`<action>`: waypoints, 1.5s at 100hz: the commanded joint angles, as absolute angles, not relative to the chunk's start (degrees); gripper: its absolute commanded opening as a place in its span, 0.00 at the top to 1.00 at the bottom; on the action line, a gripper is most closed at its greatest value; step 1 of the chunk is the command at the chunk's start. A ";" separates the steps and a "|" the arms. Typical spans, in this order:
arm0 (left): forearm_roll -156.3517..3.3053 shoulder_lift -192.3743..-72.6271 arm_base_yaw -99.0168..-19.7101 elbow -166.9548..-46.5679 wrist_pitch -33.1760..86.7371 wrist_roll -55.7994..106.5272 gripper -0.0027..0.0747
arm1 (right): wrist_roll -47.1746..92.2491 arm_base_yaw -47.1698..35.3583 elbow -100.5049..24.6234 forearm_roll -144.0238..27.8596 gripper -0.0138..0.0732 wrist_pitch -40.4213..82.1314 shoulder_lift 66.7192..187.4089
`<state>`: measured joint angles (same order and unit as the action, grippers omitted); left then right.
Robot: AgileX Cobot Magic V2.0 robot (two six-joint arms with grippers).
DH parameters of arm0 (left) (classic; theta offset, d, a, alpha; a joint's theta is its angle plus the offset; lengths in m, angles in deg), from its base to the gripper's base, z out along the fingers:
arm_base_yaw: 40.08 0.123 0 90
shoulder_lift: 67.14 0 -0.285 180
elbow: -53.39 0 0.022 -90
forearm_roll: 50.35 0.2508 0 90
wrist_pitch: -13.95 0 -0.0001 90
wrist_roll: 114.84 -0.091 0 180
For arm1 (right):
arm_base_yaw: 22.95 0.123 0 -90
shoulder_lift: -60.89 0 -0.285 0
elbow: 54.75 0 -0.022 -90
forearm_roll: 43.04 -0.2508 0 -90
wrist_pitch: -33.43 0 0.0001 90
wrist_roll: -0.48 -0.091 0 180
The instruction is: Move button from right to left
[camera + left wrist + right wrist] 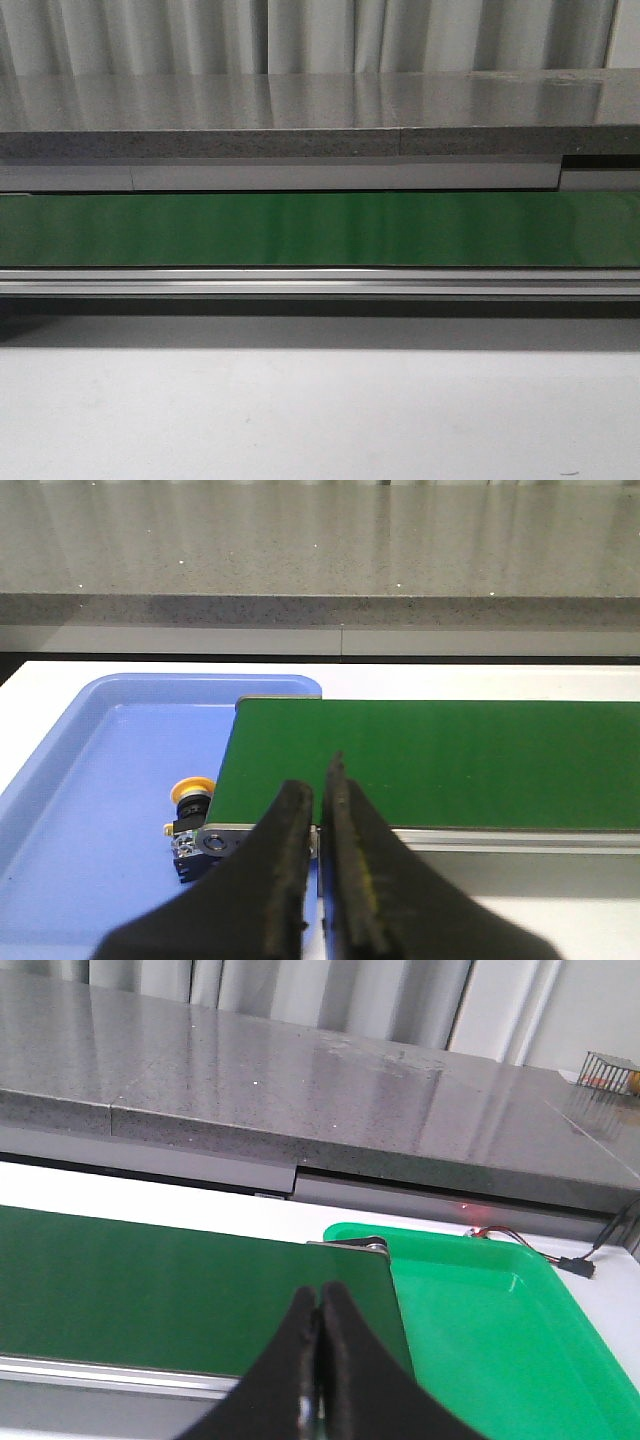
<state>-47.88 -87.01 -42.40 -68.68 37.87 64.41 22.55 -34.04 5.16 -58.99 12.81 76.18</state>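
Observation:
The button (189, 812), a yellow-orange cap on a black body, lies in the blue tray (90, 810) right beside the end of the green belt (440, 760), partly hidden behind the belt's end roller. My left gripper (320, 780) is shut and empty, above the belt's near edge, to the right of the button. My right gripper (320, 1305) is shut and empty, over the other end of the belt (170, 1290) beside the green tray (490, 1330). Neither gripper nor the button shows in the front view.
The green belt (320, 228) runs across the front view with its metal rail (320, 285) in front. A grey stone counter (300, 110) stands behind it. A black and red cable (560, 1258) lies behind the green tray.

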 commanded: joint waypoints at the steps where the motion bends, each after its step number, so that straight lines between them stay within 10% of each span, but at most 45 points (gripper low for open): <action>1: -48.37 -87.39 -42.97 -70.19 33.67 64.40 0.96 | 23.04 -33.97 3.70 -59.62 0.92 17.56 76.77; 150: -45.15 -72.55 -46.35 -47.18 14.84 65.16 0.96 | 23.04 -33.97 3.70 -59.62 0.92 17.56 76.77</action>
